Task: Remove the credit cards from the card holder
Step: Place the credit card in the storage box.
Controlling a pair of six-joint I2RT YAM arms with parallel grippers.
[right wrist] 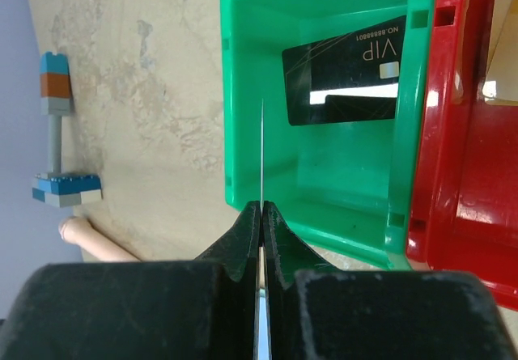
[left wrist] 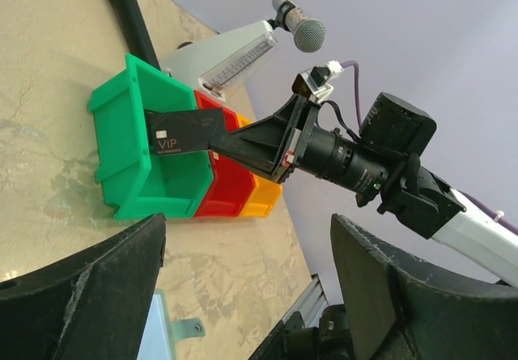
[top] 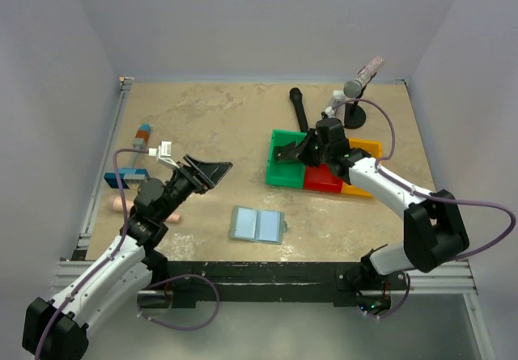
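While the holder (top: pixel 257 224) lies opened flat near the front edge between the two arms, the top view shows no card on its two pale panels, though its pockets are too small to read. Up and to its right, the right gripper (top: pixel 298 151) hangs over the green bin (top: pixel 279 180) with the held card (top: pixel 282 154), a dark one, sticking out ahead of its tips. The left gripper (top: pixel 217 174) hovers over the table left of the holder, well apart from both. From the left wrist, that gripper's own fingers (left wrist: pixel 89 295) stand wide apart with nothing between them. Across the table the right gripper is pinched on the held card (left wrist: pixel 182 133), marked VIP, at the green bin's mouth. From the right wrist, the jaws are pressed together on the held card (right wrist: pixel 262 150), which shows only as a thin edge-on line. Beyond it a second card (right wrist: pixel 340 69), also dark and marked VIP, lies inside the green bin, and a tan card (right wrist: pixel 502 61) lies in the red bin (right wrist: pixel 453 182) alongside. I judge the task nearly done: two cards are out and binned and the third is in hand. What is left is to let it go and to check that the holder hides no more.
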